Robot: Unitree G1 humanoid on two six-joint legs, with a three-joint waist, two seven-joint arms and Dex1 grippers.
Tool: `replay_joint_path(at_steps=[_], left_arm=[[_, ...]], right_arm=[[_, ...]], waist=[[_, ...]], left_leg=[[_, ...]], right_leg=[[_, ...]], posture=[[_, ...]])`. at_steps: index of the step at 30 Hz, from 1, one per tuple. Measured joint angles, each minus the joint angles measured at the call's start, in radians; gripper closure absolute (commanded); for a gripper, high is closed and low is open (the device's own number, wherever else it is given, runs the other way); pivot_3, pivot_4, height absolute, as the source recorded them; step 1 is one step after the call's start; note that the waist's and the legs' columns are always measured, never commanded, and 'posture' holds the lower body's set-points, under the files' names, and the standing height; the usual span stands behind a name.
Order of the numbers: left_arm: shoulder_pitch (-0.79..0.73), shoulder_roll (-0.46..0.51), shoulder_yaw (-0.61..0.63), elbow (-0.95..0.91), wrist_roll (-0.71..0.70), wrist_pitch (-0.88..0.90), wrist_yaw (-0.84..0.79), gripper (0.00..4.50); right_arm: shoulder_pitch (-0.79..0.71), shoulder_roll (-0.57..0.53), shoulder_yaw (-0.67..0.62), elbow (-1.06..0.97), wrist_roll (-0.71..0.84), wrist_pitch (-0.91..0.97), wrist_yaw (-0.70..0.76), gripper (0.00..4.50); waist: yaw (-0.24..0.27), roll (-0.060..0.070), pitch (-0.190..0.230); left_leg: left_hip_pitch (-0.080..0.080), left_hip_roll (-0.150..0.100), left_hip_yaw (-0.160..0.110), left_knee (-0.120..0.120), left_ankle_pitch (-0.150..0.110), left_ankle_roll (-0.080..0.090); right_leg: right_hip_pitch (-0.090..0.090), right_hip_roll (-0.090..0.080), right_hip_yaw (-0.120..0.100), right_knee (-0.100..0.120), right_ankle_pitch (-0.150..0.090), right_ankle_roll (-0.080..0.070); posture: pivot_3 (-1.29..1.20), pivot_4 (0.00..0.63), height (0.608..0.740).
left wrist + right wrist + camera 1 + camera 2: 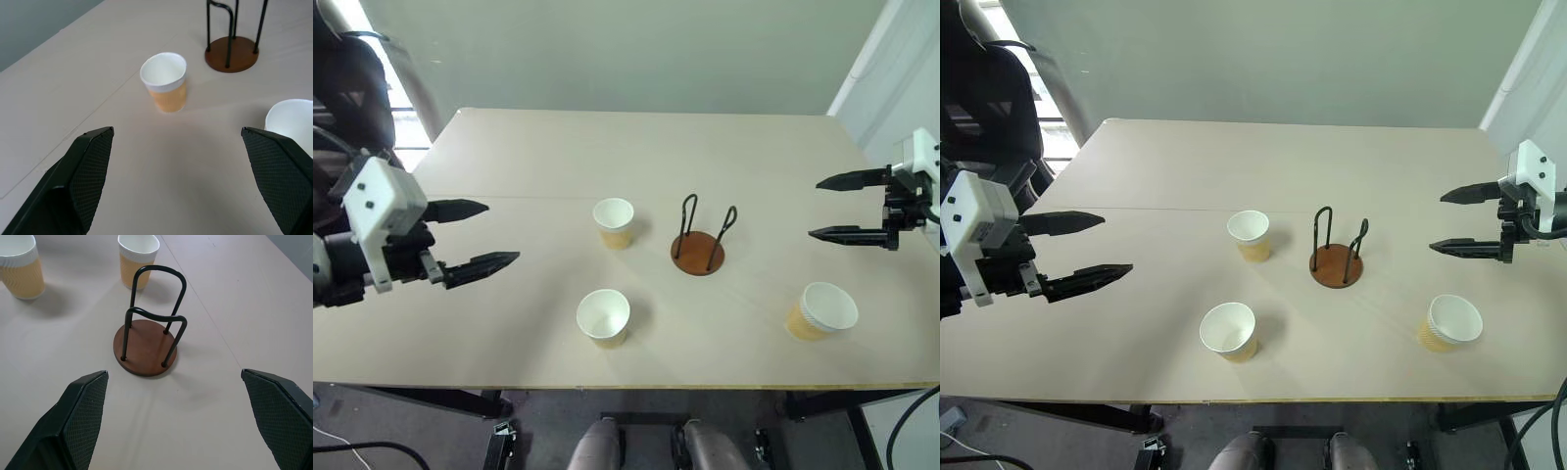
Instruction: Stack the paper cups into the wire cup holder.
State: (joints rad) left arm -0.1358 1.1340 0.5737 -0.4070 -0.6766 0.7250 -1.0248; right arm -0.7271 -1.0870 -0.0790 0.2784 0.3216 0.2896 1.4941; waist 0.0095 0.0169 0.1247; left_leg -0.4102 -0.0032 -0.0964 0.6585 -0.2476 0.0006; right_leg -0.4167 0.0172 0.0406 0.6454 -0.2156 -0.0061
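Three paper cups stand upright on the pale table: one (614,222) just left of the wire cup holder (698,252), one (604,317) near the front edge, one (821,311) at the front right. The holder, a brown disc with two black wire loops, sits mid-table with nothing in it. My left gripper (480,235) hovers open over the table's left part, pointing toward the cups. At the right edge my right gripper (837,208) is open too, aimed at the holder (145,348). Neither holds anything.
A dark chair (989,98) stands past the table's far left corner by a window. A seam (548,198) runs across the tabletop. Bare wall lies behind the table.
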Motion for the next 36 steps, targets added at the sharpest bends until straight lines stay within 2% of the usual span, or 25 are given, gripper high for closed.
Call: replay_joint_path(at_steps=[10, 14, 18, 21, 29, 36], left_arm=[[-0.099, 0.002, -0.121, 0.043, 0.004, -0.032, -0.022, 0.04], [-0.140, 0.002, -0.169, 0.043, 0.000, -0.037, -0.041, 0.04], [-0.163, 0.004, -0.212, 0.039, -0.003, -0.043, -0.065, 0.04], [-0.175, 0.004, -0.242, 0.040, 0.000, -0.047, -0.066, 0.04], [-0.189, 0.003, -0.258, 0.054, 0.007, -0.054, -0.068, 0.04], [-0.184, 0.002, -0.255, 0.050, 0.008, -0.055, -0.061, 0.04]], right_arm=[[0.097, -0.016, -0.078, -0.162, 0.065, 0.130, -0.095, 0.00], [0.171, -0.010, -0.083, -0.294, 0.098, 0.253, -0.172, 0.00], [0.279, 0.027, -0.051, -0.535, 0.151, 0.435, -0.281, 0.00], [0.282, 0.066, -0.014, -0.632, 0.168, 0.567, -0.392, 0.00], [0.212, 0.193, 0.090, -0.676, 0.162, 0.835, -0.646, 0.00], [0.172, 0.319, 0.160, -0.593, 0.113, 0.851, -0.765, 0.00]], waist=[[0.000, 0.000, 0.000], [0.000, 0.000, 0.000], [-0.001, -0.001, 0.000], [-0.002, -0.001, 0.000], [-0.004, -0.001, 0.000], [-0.003, -0.001, 0.000]], left_leg=[[0.000, 0.000, 0.000, -0.001, 0.000, 0.000], [0.000, 0.000, 0.000, 0.000, 0.000, 0.000], [0.000, 0.001, 0.000, -0.001, 0.000, 0.000], [0.000, 0.001, 0.000, 0.001, 0.001, 0.000], [0.000, 0.001, 0.000, 0.001, 0.001, 0.001], [-0.001, 0.001, 0.000, 0.001, 0.001, 0.001]], right_leg=[[0.000, 0.000, 0.000, 0.000, 0.000, 0.000], [0.000, 0.000, 0.000, -0.001, 0.000, 0.000], [0.000, 0.001, 0.000, -0.001, 0.000, 0.001], [0.000, 0.001, 0.000, -0.001, 0.000, 0.002], [0.000, 0.001, 0.000, -0.001, 0.001, 0.002], [-0.001, 0.001, 0.000, -0.001, 0.001, 0.003]], posture=[[0.00, 0.150, 0.740], [0.00, 0.150, 0.740], [0.00, 0.150, 0.740], [0.00, 0.150, 0.740], [0.00, 0.150, 0.740], [0.00, 0.150, 0.740]])
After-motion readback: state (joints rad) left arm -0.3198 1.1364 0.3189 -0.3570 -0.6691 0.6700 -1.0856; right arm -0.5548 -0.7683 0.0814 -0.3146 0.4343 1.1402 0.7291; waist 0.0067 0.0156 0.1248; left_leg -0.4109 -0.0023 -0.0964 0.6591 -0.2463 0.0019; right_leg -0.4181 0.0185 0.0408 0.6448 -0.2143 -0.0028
